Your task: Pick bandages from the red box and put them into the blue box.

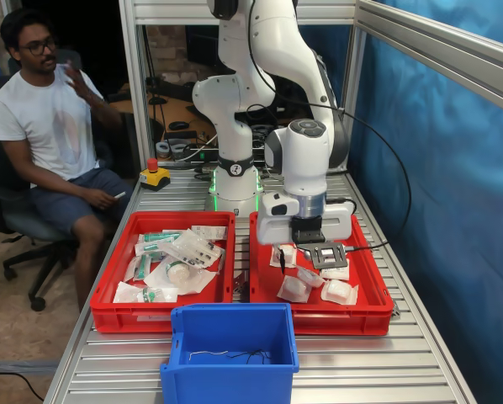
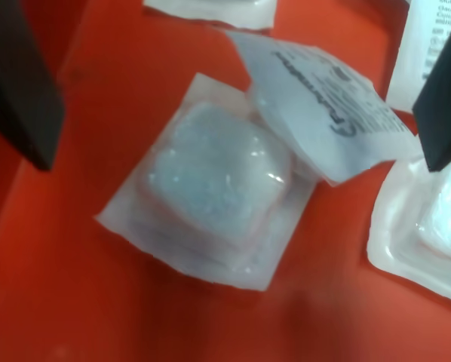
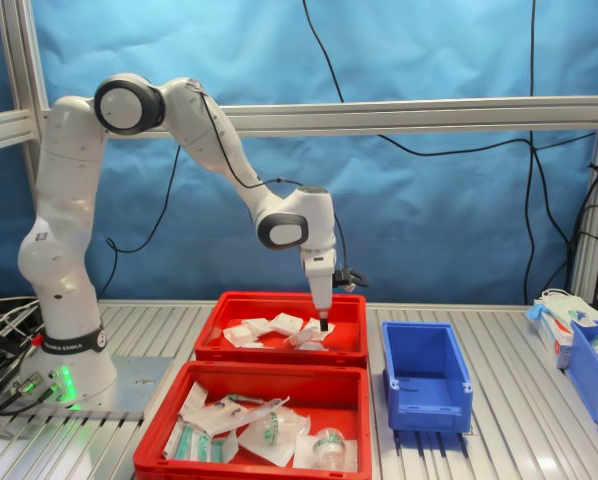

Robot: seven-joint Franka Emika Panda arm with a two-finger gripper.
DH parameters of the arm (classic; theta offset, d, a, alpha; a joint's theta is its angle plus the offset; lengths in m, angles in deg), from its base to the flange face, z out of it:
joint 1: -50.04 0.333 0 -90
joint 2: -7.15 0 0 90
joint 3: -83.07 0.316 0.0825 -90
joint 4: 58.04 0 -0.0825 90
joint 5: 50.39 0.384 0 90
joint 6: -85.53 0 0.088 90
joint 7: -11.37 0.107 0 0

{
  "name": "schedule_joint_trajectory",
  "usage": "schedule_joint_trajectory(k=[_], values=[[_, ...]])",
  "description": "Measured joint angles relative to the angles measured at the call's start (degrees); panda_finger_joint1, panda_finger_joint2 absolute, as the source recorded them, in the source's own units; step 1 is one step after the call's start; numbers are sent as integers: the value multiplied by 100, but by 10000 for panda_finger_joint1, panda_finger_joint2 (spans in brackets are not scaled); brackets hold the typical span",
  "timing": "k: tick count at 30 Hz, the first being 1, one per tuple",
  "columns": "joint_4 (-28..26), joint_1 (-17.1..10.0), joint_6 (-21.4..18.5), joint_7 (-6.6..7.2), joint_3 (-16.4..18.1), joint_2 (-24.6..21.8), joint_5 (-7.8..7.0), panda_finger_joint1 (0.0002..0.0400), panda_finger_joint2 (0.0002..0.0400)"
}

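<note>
Here the end effector hangs spread and empty over a bandage in the red box. Best to lower straight, straddling the puffy middle, clear of the packet overlapping it.

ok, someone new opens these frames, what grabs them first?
Probably the big white Franka arm, bent down with its open gripper inside the shallow red plastic tray of small white bandage packets. Next, the deep bright-blue plastic bin in front of both red trays in the first exterior view, holding no packets.
</note>
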Motion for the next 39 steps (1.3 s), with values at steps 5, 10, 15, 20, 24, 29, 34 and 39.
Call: schedule_joint_trajectory(k=[5,10,15,20,24,29,34,39], values=[[36,82,231,0,2,181,0,400,400],[64,180,382,0,5,375,0,400,400],[81,269,440,0,6,510,0,400,400],[95,384,477,0,8,612,0,400,400],[98,502,504,0,14,650,0,400,400],[98,585,518,0,23,655,0,400,400],[107,614,525,0,30,655,0,400,400],[162,620,529,0,32,655,0,400,400]])
